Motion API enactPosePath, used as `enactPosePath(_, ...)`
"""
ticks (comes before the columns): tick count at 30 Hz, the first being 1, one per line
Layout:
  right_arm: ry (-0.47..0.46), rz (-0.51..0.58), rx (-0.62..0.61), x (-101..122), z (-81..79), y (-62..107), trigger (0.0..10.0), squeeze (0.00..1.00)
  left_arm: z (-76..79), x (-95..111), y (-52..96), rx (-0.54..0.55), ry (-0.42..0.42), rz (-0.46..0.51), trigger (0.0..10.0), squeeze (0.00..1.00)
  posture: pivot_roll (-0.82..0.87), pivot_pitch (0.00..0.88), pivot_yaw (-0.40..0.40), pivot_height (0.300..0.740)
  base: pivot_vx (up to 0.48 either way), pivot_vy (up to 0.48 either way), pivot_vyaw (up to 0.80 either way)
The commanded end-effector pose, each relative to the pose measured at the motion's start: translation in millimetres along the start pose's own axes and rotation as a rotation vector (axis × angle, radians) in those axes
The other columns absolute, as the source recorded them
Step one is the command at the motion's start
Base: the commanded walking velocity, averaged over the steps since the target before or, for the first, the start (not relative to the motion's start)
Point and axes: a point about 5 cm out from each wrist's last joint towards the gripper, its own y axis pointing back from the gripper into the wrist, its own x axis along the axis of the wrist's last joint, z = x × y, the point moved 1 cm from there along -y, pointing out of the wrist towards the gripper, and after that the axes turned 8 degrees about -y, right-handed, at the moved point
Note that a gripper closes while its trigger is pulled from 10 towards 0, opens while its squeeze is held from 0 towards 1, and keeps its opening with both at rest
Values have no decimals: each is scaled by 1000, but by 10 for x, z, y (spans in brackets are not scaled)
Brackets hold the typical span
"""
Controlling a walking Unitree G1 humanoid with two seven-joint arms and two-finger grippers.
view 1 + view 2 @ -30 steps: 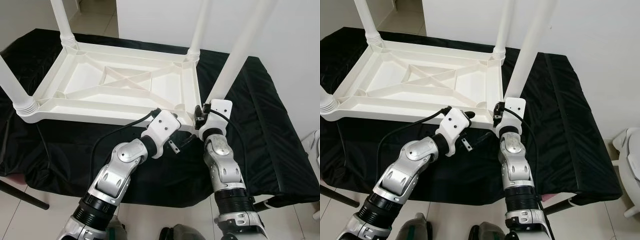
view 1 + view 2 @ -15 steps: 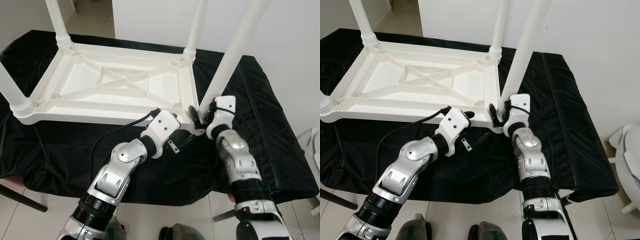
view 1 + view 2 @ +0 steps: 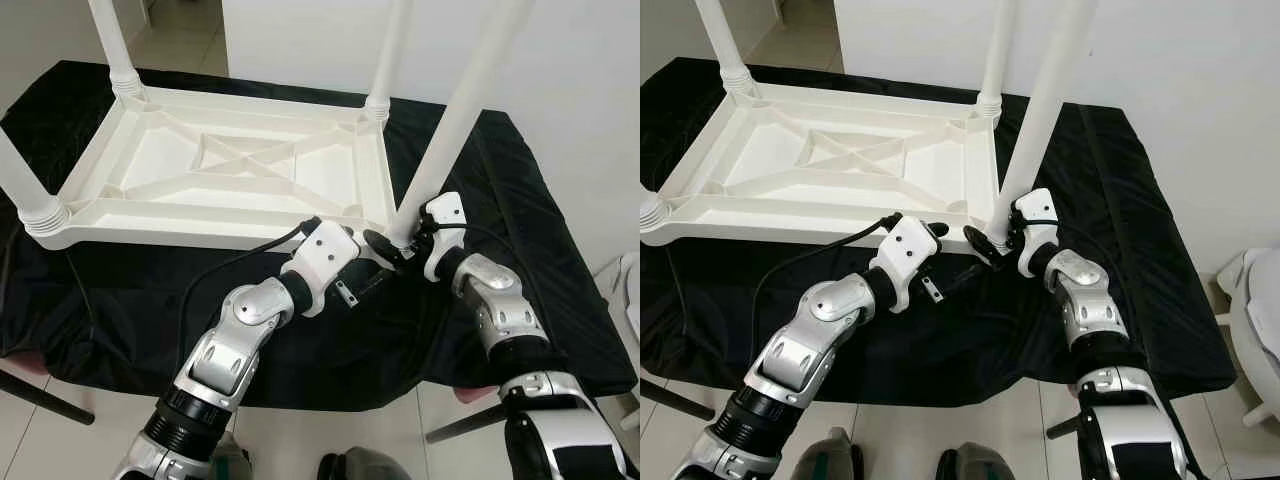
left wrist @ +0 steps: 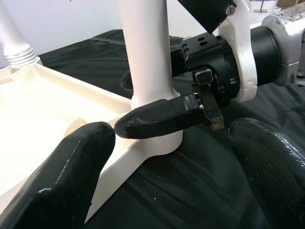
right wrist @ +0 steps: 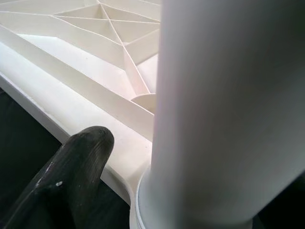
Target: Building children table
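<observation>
A white plastic children's table (image 3: 200, 228) lies upside down on a black cloth, its legs pointing up. My right gripper (image 3: 392, 247) is open around the base of the near right leg (image 3: 455, 110), where the leg meets the table corner. One of its fingers (image 4: 157, 117) lies across the front of that base, and the right wrist view has the leg (image 5: 224, 105) close up beside a finger (image 5: 71, 171). My left gripper (image 4: 172, 136) stands open just in front of the same corner, with its fingers (image 4: 62, 176) spread and holding nothing.
The black cloth (image 3: 540, 230) covers a low platform that ends at my feet and on the right. Three other legs stand at the far left (image 3: 110, 40), far right (image 3: 388, 50) and near left (image 3: 20, 180). A white object (image 3: 630, 290) sits at the right edge.
My right forearm has swung out to the right and its wrist has turned around the leg's base, so the fingers now point left. The left arm has stayed put.
</observation>
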Motion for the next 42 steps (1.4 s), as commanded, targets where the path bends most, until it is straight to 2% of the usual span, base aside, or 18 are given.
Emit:
enactPosePath(1,20,2,60,23,-60,-66,7961,0,-9,1,-8,8,-11,-3,10000,0,13,0,-71,740,0,0,0)
enactPosePath(4,20,2,60,23,-60,-66,7961,0,-9,1,-8,8,-11,-3,10000,0,13,0,-71,740,0,0,0)
enactPosePath(5,22,5,67,34,-47,-78,5020,0,-18,1,-3,11,-11,-4,10000,0,17,0,-69,740,0,0,0)
enactPosePath(6,22,5,67,34,-47,-78,5020,0,-18,1,-3,11,-11,-4,10000,0,17,0,-69,740,0,0,0)
enactPosePath(7,28,9,70,52,-27,-85,2549,0,-26,2,1,14,-12,-5,10000,0,17,0,-68,740,0,0,0)
enactPosePath(8,32,11,72,66,-13,-89,1059,0,-31,3,5,16,-13,-6,10000,0,17,0,-65,740,0,0,0)
enactPosePath(10,38,12,74,75,-3,-88,863,0,-36,3,5,17,-13,-6,10000,0,17,0,-65,740,0,0,0)
enactPosePath(11,44,12,77,78,6,-84,0,0,-40,5,4,17,-13,-6,10000,0,13,0,-62,740,0,0,0)
enactPosePath(25,32,16,72,-9,26,-3,0,0,-48,15,-5,18,-7,-3,10000,0,-1,0,-57,740,0,0,0)
enactPosePath(26,22,17,43,-30,36,7,10000,0,-45,15,-5,18,-5,-3,10000,0,-1,0,-58,740,0,0,0)
enactPosePath(30,2,-1,-47,-77,55,1,10000,0,-45,16,-6,20,-2,-1,10000,0,-5,0,-63,740,0,0,0)
enactPosePath(35,-39,-9,-259,-115,69,-41,10000,0,-37,16,-14,22,2,1,10000,0,-9,0,-66,740,0,0,0)
enactPosePath(37,-39,-9,-259,-115,69,-41,10000,0,-37,16,-14,22,2,1,10000,0,-9,0,-66,740,0,0,0)
enactPosePath(38,-59,-4,-300,-110,63,-45,10000,0,-33,15,-14,22,3,1,10000,0,-12,0,-66,740,0,0,0)
enactPosePath(39,-90,14,-395,-99,61,-39,10000,0,-26,14,-14,21,4,1,10000,0,-15,0,-66,740,0,0,0)
enactPosePath(41,-90,14,-395,-99,61,-39,10000,0,-26,14,-14,21,4,1,10000,0,-15,0,-66,740,0,0,0)
enactPosePath(42,-110,29,-479,-94,54,-21,10000,0,-17,13,-12,20,5,1,10000,0,-17,0,-65,740,0,0,0)
